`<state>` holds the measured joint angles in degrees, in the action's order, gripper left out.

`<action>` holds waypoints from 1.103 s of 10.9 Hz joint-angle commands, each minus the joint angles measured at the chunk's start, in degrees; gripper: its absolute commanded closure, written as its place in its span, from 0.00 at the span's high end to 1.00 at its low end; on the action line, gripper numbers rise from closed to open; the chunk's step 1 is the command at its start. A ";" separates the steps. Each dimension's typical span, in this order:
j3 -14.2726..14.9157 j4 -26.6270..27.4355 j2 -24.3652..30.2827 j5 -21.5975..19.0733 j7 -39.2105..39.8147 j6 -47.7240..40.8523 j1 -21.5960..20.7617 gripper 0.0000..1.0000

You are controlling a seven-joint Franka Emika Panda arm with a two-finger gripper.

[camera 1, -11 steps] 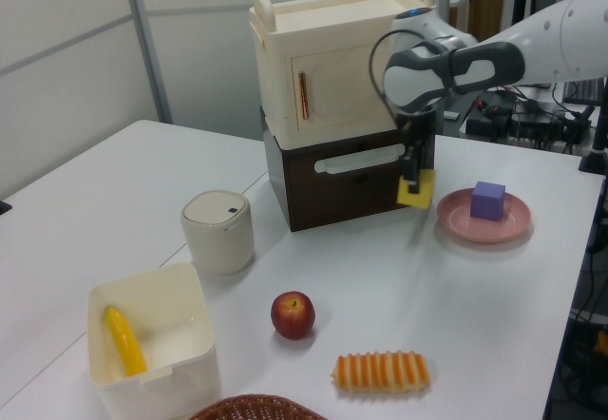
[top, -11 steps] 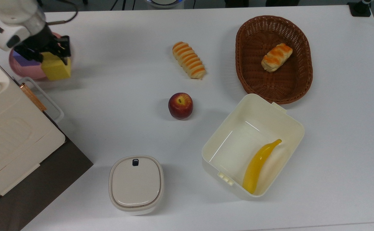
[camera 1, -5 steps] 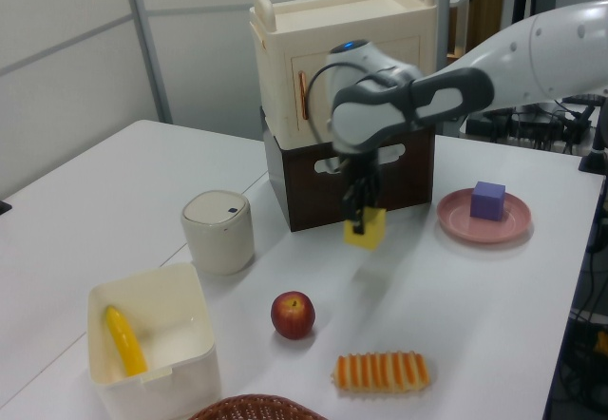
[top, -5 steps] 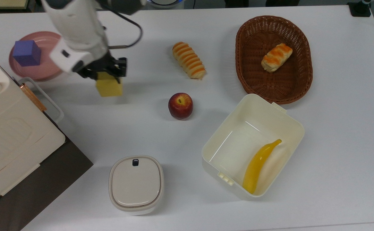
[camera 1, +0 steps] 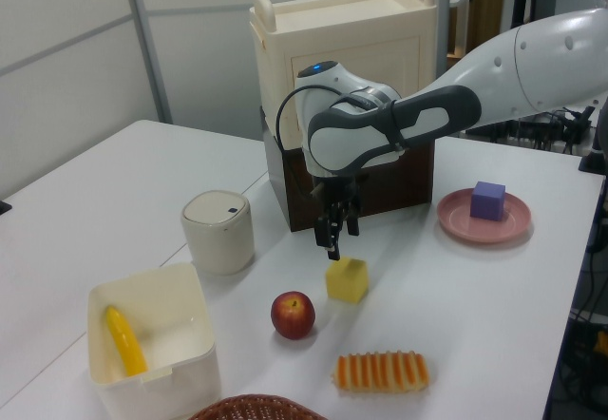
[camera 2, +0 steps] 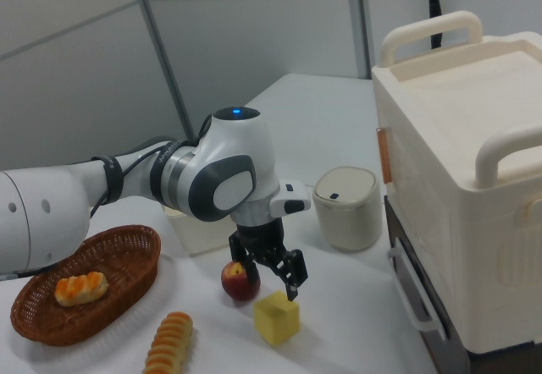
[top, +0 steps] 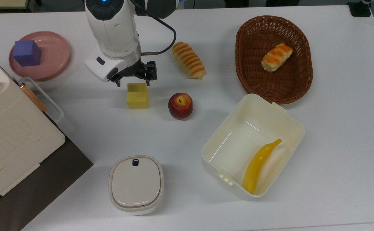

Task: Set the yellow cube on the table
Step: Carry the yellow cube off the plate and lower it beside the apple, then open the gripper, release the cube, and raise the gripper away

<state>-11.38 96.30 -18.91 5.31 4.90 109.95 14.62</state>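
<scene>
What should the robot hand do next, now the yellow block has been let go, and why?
Probably lift straight up and away. The yellow cube has just been let go over the table beside the apple, and the gripper hangs open just above it, not touching, so the placing looks nearly done.

The top view looks straight down on the worktop (top: 334, 128). The left view and right view stand lower at different sides, roughly at right angles to each other. All three share the yellow cube (top: 137, 96) (camera 1: 347, 280) (camera 2: 277, 317) and apple (top: 180, 106) (camera 1: 293, 315) (camera 2: 240, 281).
</scene>
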 commanded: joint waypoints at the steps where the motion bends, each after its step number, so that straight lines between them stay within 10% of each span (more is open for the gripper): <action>1: 0.31 0.56 1.76 0.67 -1.65 -0.62 -0.90 1.00; 12: 3.46 0.82 19.69 -0.48 -13.95 -12.74 -12.49 1.00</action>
<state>-10.88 95.42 -2.04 5.25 -7.93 98.32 5.09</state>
